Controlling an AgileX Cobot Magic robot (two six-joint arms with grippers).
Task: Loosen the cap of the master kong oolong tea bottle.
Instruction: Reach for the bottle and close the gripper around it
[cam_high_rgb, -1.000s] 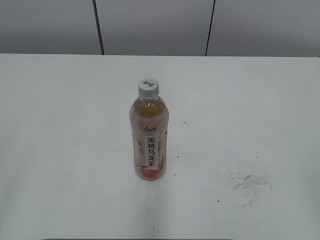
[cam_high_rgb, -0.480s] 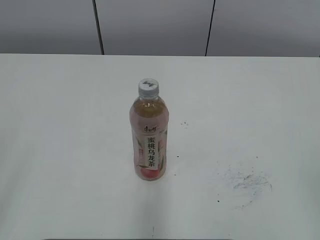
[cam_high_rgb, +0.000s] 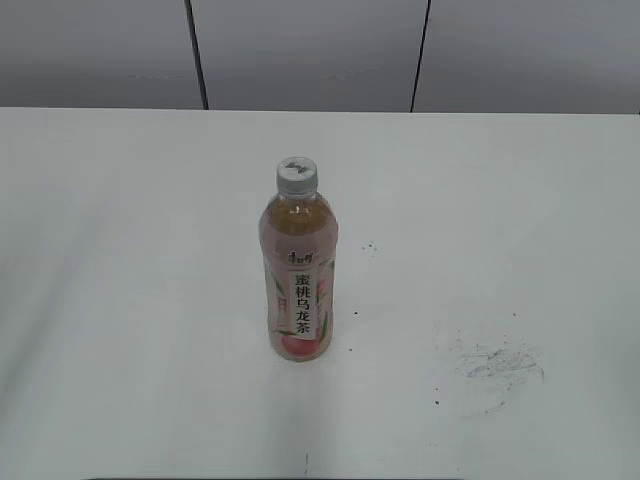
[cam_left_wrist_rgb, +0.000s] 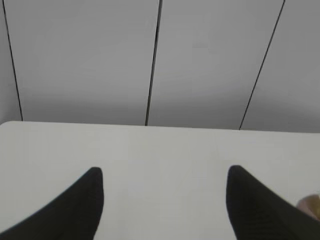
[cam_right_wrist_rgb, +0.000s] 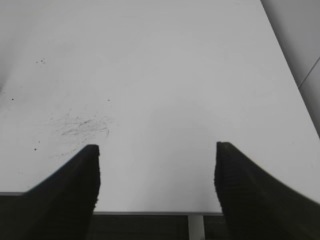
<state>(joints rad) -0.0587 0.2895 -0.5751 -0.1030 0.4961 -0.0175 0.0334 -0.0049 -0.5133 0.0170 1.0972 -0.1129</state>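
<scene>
Left gripper (cam_left_wrist_rgb: 162, 200): I see its jaws apart, empty, aimed level across the table (cam_high_rgb: 120, 300) at the wall.
Right gripper (cam_right_wrist_rgb: 157, 175): spread, empty, tilted down over scuff marks (cam_right_wrist_rgb: 82, 126).
Bottle: master kong oolong tea bottle (cam_high_rgb: 298, 275) upright mid-table, cap (cam_high_rgb: 297, 174) on.
Views: only the exterior shows it whole.

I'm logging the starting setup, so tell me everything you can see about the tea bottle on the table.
The master kong oolong tea bottle is a slim clear plastic bottle of amber tea, nearly full. A pink peach label wraps its body, with a white vertical strip of black Chinese characters facing the exterior camera. Its ribbed white-grey cap sits on the neck, a faint mark printed on top. The bottle stands upright near the middle of the white table, resting on its base. Nothing else touches it, and no gripper is near it.
</scene>
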